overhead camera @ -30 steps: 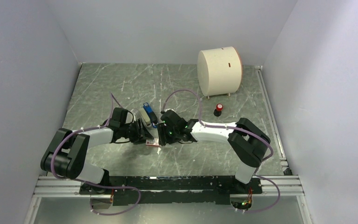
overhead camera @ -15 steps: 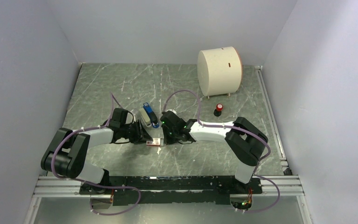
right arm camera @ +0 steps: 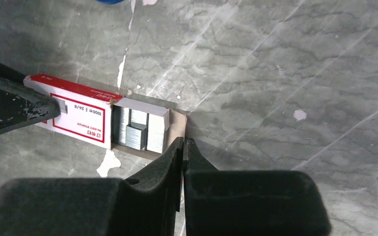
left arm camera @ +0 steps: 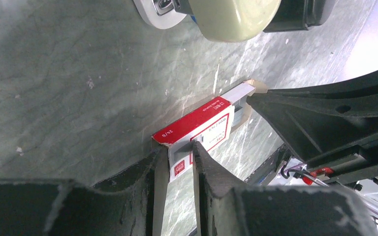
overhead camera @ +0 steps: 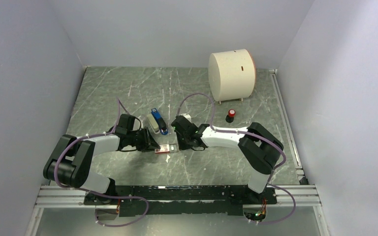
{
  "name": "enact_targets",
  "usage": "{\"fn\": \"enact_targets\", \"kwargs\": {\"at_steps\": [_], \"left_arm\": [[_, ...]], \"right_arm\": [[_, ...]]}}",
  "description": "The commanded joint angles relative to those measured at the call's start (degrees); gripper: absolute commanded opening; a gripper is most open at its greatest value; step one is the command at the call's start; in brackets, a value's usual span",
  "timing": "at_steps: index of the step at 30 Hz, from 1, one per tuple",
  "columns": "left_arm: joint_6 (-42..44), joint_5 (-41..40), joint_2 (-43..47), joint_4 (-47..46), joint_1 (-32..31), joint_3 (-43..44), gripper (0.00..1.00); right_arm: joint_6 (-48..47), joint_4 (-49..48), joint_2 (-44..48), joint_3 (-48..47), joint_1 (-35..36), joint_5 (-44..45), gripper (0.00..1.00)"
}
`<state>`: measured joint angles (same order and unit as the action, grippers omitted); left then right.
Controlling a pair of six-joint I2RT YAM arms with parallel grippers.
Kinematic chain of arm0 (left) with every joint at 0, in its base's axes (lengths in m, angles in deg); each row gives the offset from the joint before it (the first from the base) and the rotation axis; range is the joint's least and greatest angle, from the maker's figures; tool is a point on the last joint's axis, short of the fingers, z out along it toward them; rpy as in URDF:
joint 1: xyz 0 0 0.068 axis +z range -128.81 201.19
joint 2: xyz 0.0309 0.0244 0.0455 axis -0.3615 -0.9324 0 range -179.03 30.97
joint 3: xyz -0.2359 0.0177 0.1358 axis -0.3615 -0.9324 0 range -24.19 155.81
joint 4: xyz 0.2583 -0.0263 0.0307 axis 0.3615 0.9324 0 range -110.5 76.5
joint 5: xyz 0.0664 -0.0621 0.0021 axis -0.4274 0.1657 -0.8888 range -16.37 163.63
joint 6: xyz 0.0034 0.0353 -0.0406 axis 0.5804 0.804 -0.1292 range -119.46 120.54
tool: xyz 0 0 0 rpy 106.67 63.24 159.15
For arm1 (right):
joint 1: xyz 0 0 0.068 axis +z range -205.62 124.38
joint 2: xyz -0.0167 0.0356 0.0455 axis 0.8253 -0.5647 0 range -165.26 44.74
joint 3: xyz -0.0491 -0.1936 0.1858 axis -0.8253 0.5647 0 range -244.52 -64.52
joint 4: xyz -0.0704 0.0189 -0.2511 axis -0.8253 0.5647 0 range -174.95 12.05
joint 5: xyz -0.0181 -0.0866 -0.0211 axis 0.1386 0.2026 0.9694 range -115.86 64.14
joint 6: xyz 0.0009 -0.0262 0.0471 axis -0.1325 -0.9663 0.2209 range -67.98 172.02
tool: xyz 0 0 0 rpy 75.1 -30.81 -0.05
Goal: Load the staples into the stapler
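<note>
Left tool [left arm camera: 179,150] pinches the box [left arm camera: 197,120]; right tool [right arm camera: 183,142], pressed together, grips its tray [right arm camera: 174,120], slid out to bare the staples [right arm camera: 138,130]. The stapler [overhead camera: 157,123] lies mid-frame just above the box on the table [overhead camera: 128,88], not yet loaded.

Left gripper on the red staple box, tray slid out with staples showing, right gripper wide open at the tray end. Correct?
No: the right gripper is shut, fingers together, per the right wrist view. Rest stands: left gripper on the red staple box, tray slid out, staples showing.
</note>
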<state>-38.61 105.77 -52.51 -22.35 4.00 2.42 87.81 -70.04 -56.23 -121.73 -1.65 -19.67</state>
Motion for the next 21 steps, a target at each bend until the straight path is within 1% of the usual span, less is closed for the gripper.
{"fn": "enact_targets", "kwargs": {"at_steps": [1,3,8,17,18,21], "left_arm": [[2.12,-3.22,-1.07,3.43,-0.23,0.52,0.31],[2.15,-3.29,-1.07,3.87,-0.21,0.95,0.32],[2.13,-6.17,0.2,5.84,-0.2,2.29,0.44],[1.29,-9.9,1.15,7.68,-0.21,3.57,0.5],[1.28,-10.54,1.43,8.08,-0.21,3.75,0.52],[1.51,-13.03,2.59,10.33,-0.21,4.48,0.58]], "right_arm": [[-0.27,2.39,0.81,0.66,-1.44,3.66,0.07],[-0.93,2.8,1.22,1.01,-2.05,4.31,0.07],[-3.31,3.25,2.64,2.5,-4.04,6.07,0.15],[-4.33,4.64,5.54,5.27,-8.05,9.26,0.17],[-4.31,4.81,5.85,5.45,-8.42,9.81,0.19],[-4.62,5.23,7.73,5.94,-8.66,10.99,0.34]]}}
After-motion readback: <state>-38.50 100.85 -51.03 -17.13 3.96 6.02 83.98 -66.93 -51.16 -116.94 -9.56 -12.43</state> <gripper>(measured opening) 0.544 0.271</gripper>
